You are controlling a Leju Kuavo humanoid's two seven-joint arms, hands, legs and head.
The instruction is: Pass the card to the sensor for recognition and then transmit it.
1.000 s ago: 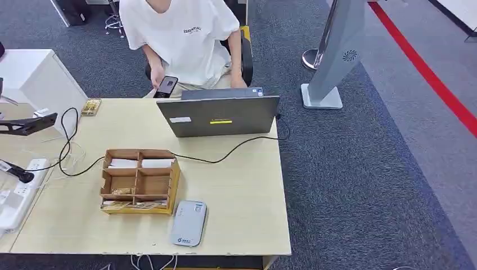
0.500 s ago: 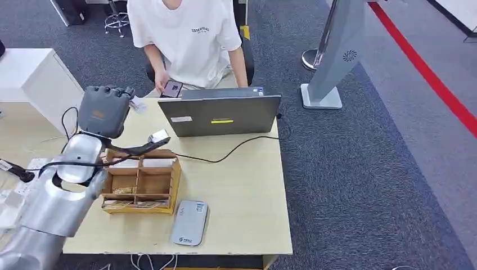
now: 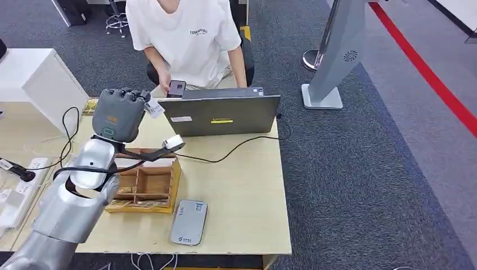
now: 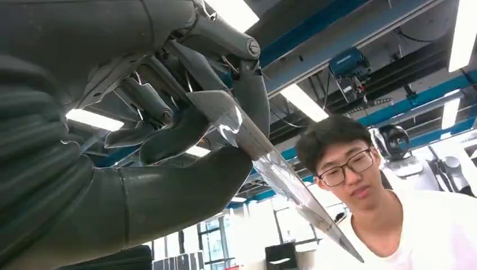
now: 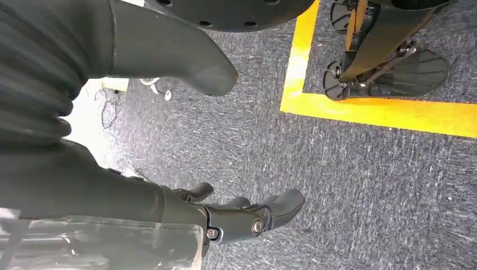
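Note:
My left hand [image 3: 117, 114] is raised above the back left of the table, near the laptop's corner. It pinches a thin white card [image 3: 153, 107] between thumb and fingers. In the left wrist view the card [image 4: 264, 154] shows edge-on, sticking out of the left hand [image 4: 169, 129] towards a person's face. The grey card sensor [image 3: 189, 222] lies flat near the table's front edge, well below and to the right of the hand. My right hand [image 5: 140, 197] hangs over carpet, fingers loosely apart, holding nothing.
A wooden compartment box [image 3: 147, 183] with cards sits under my left forearm, beside the sensor. An open laptop [image 3: 219, 115] with a black cable stands at the back of the table [image 3: 242, 191]. A seated person [image 3: 183, 39] behind it holds a phone [image 3: 176, 87].
My left arm came up into the head view with the card and has moved right and slightly towards the laptop. The person's phone hand shifted a little.

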